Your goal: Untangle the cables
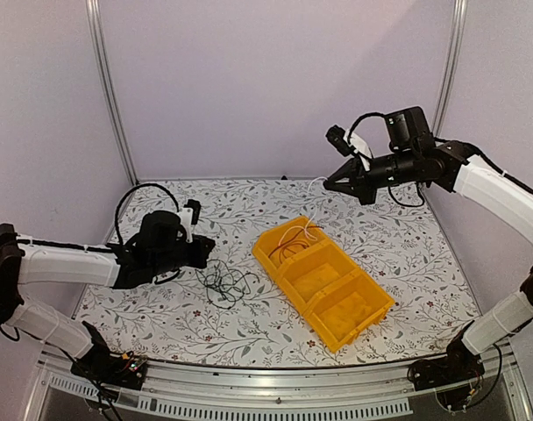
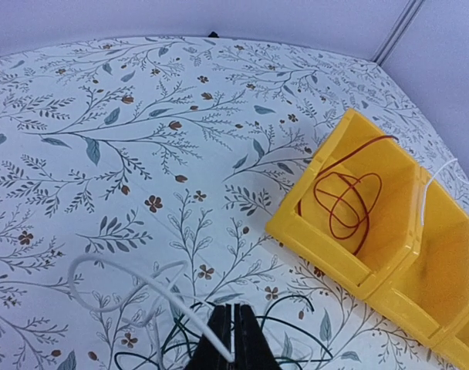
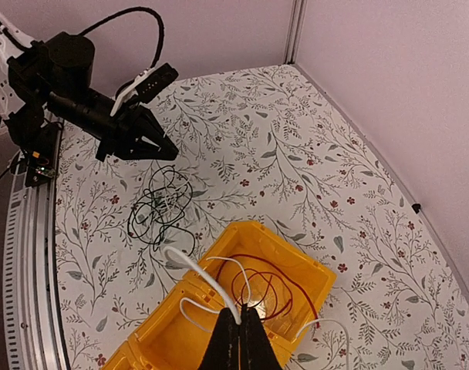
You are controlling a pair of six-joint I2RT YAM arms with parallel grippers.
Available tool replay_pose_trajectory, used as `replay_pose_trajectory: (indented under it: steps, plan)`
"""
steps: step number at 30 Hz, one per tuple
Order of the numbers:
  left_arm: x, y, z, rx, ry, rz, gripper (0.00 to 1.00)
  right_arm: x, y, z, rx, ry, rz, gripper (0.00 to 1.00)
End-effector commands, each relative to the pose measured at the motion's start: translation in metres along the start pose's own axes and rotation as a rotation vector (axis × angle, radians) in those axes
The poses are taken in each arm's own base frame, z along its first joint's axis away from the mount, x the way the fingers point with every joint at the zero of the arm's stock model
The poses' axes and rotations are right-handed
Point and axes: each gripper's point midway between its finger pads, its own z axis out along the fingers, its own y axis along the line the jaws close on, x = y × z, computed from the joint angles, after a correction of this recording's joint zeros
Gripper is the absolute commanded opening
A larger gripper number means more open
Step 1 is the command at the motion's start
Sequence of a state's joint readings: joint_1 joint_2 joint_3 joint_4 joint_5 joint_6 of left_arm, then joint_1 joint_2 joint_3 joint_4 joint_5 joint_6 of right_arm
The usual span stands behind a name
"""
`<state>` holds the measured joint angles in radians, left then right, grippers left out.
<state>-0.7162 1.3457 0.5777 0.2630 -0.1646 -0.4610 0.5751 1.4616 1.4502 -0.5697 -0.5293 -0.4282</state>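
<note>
Left pincer [image 2: 231, 312] is closed, white cable [image 2: 71, 281] apparently pinched, beside black tangle [image 1: 224, 282] left of centre on desk [image 1: 407, 254]. Red-brown cable [image 2: 346, 204] is coiled in the far compartment of yellow bin [image 1: 280, 282]. Right pincer [image 3: 238, 316] is closed on second white cable [image 3: 200, 271] above it. Slow lifting is advised, so loops are not tightened.

I can't read any text, label, brand or number in any of my three views. The yellow bin [image 1: 317, 281] has plain walls, and the table cover [image 1: 407, 237] carries only a leaf-and-flower print.
</note>
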Motion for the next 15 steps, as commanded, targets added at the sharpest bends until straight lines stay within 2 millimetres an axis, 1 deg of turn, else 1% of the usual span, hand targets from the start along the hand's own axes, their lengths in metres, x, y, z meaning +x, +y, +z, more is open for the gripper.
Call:
replay_pose_trajectory:
  steps: [1,5,7,11,14,15]
  plan:
    - [-0.004,0.002,0.005,-0.003,0.004,-0.020,0.00,0.029,0.023,-0.008,-0.074,0.083,0.049,0.00]
    - [0.000,0.001,0.008,0.002,0.017,-0.016,0.00,0.047,0.030,-0.003,-0.101,0.122,0.052,0.00]
    - [-0.001,0.000,0.009,0.000,0.021,-0.010,0.00,0.059,0.032,0.003,-0.124,0.155,0.054,0.00]
    - [-0.003,0.002,0.006,-0.009,0.024,0.007,0.00,0.089,0.031,0.020,-0.148,0.239,0.088,0.00]
    - [-0.002,0.005,0.002,-0.022,0.020,0.003,0.00,0.099,0.030,0.029,-0.162,0.254,0.098,0.00]
    - [-0.002,0.006,0.001,-0.023,0.016,-0.004,0.00,0.105,0.031,0.035,-0.178,0.265,0.111,0.00]
